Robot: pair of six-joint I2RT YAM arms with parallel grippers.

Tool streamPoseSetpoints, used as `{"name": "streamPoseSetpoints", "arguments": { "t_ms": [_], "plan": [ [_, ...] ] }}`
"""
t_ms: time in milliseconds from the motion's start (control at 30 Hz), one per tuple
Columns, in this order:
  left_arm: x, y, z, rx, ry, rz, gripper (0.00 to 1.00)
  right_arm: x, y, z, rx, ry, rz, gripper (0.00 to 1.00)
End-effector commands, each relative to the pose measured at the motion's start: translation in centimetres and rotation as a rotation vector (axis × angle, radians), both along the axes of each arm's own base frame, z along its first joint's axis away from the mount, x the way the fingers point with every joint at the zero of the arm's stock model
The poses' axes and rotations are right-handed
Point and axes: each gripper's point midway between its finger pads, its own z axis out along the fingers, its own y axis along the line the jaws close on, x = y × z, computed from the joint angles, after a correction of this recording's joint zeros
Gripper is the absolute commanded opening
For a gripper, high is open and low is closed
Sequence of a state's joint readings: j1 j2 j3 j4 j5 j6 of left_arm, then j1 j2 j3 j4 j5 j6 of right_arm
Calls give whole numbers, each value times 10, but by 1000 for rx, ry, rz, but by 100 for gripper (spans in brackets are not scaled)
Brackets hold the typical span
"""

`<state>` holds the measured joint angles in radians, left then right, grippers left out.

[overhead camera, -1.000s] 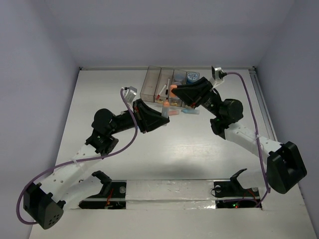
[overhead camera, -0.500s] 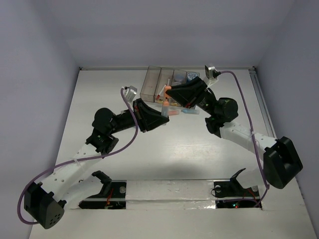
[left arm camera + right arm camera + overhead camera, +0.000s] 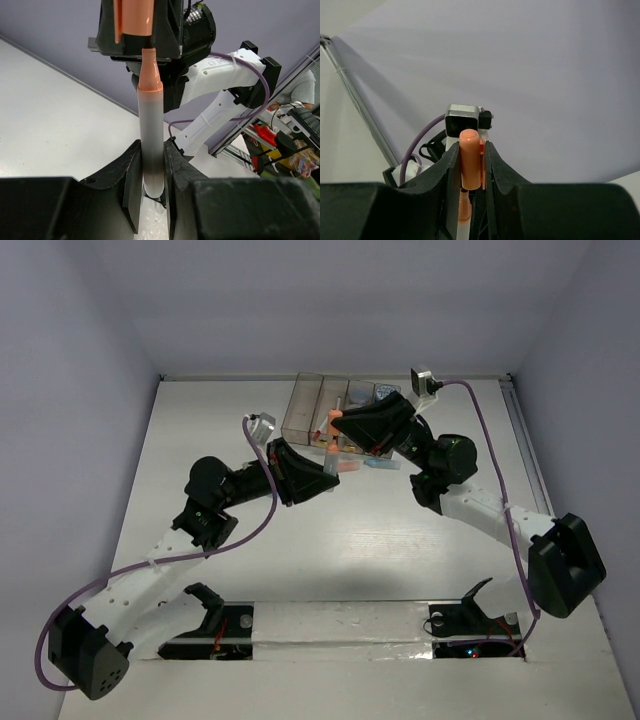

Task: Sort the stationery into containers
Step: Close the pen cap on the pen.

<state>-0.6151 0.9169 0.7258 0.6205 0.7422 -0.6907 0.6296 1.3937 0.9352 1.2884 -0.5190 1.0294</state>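
Clamping frosted orange-nibbed marker barrel [image 3: 151, 115] in left gripper [image 3: 152, 162], orange plastic cap [image 3: 469, 165] in right gripper [image 3: 471, 150]; align cap over barrel, push straight.

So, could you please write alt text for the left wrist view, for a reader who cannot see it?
The left gripper holds a translucent marker upright by its lower end, orange tip uncapped. Directly above the tip, the right gripper holds the orange cap, not yet pushed on. Behind are the white table and a purple wall.
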Motion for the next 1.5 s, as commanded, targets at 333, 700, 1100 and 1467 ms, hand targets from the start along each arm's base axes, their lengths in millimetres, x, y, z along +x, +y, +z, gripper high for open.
{"name": "streamPoseSetpoints", "arguments": {
  "t_ms": [333, 700, 1100, 1467],
  "plan": [
    [-5, 7, 17, -23, -91, 19, 0, -19, -12, 29, 81, -81, 5, 0],
    [3, 16, 24, -23, -127, 80, 0, -22, -7, 7, 48, -40, 14, 0],
    [7, 20, 33, -46, -154, 109, 0, -33, 5, -11, 32, -6, 54, 0],
    [6, 24, 51, -93, -168, 134, 0, -42, 11, -35, -15, 53, 74, 0]
  ]
}}
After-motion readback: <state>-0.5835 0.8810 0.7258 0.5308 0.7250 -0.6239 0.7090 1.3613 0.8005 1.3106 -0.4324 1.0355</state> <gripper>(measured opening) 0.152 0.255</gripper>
